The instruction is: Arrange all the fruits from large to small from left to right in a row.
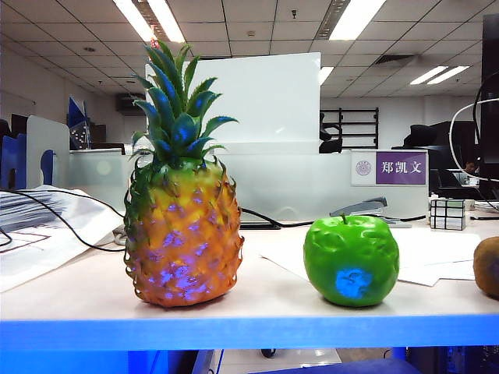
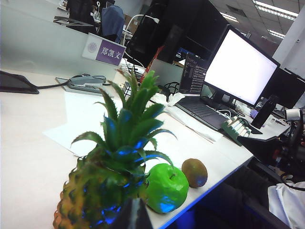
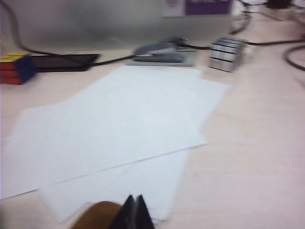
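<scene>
Two end effectors show only as dark tips at the edge of their own wrist views, and both are clenched on nothing. The right end effector (image 3: 135, 212) has its two black fingers pressed together into one narrow wedge; just beside it, and partly under it, lies the kiwi (image 3: 95, 215), a dull brown, rounded shape, with contact impossible to judge in the blur. Beyond it spread flat white paper sheets (image 3: 114, 129), overlapping on the pale, matte counter (image 3: 257, 143). Farther out sit a grey stapler (image 3: 159, 50), a silvery mirror-faced cube (image 3: 228, 53) and a multicoloured puzzle cube (image 3: 16, 67).

The left end effector (image 2: 133, 214) is a dark pointed tip, shut, hanging close in front of the pineapple (image 2: 102, 191) without clearly touching it. That pineapple is oval, orange-yellow, covered in knobbly scales, with a stiff crown of green spiky leaves. Just past it stands the apple (image 2: 167, 187), round, glossy, bright green, with a short stem, and past that again the small fuzzy kiwi, slightly apart from the apple. In the exterior view neither end effector appears; the three fruits stand in a row near the counter's front edge.
</scene>
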